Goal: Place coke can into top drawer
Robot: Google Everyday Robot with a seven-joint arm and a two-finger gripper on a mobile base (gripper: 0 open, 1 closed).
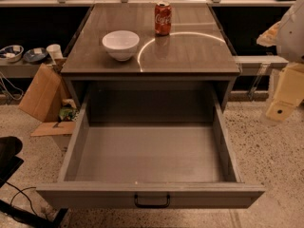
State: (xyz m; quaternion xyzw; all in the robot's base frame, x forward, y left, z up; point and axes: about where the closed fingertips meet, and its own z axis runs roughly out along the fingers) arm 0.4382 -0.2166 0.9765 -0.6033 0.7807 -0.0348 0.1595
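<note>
Hovering right of cabinet [190, 56], jaws touching nothing; coke can [162, 18] upright.

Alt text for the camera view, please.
The coke can stands upright on the cabinet top, farther back than a white bowl; the top drawer below is pulled open, empty. The gripper hangs at the picture's right edge.

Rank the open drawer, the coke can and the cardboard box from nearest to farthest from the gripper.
The gripper hangs at the right edge, beside the cabinet.
1. The drawer: pulled open, its right wall on the gripper's side.
2. The coke can: upright toward the back of the cabinet top.
3. The cardboard box: on the floor, far left.
</note>
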